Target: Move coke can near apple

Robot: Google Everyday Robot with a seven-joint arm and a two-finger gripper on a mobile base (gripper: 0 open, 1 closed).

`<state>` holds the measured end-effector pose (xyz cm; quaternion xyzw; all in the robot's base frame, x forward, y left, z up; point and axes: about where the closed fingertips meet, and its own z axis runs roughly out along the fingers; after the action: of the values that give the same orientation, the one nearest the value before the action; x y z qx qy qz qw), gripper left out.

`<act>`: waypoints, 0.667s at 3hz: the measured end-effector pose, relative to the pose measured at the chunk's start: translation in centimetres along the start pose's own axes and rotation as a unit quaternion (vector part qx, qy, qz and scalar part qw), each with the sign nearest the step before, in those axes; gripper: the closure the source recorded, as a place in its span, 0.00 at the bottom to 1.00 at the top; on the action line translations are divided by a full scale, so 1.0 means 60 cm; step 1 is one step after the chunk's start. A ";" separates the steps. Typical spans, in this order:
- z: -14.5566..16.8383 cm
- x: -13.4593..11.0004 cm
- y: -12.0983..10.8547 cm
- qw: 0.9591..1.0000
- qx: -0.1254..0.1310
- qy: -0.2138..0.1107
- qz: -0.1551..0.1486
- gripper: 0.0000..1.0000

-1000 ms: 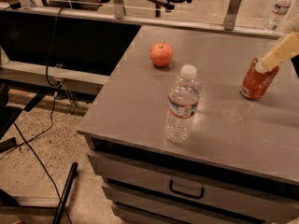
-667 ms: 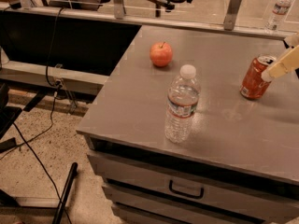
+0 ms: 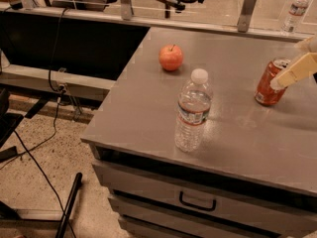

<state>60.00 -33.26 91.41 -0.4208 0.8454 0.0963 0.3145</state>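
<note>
Obstacle: bottle [image 3: 192,110] upright on table [image 3: 143,113], between can [image 3: 270,83] at right and apple [image 3: 171,57] at far left. I see gripper [image 3: 293,72] touching can's upper side; grip state unclear. Can upright second ago, upright now.

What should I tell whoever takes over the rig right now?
The gripper is at the table's right edge, against the right side of the can; a hold is not confirmed.
The can stands on the table, far right.
The apple sits back left, well apart from the can.
The bottle is upright near the front, between them.
Done: gripper at the can.
Left: grasp, carry it past the bottle, and set it beside the apple.
</note>
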 end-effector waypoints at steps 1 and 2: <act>0.007 -0.001 0.002 1.000 -0.003 0.000 0.000 0.14; 0.012 -0.001 0.002 1.000 -0.005 0.000 -0.001 0.38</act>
<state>60.25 -32.82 90.86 -0.4230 0.8448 0.1004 0.3119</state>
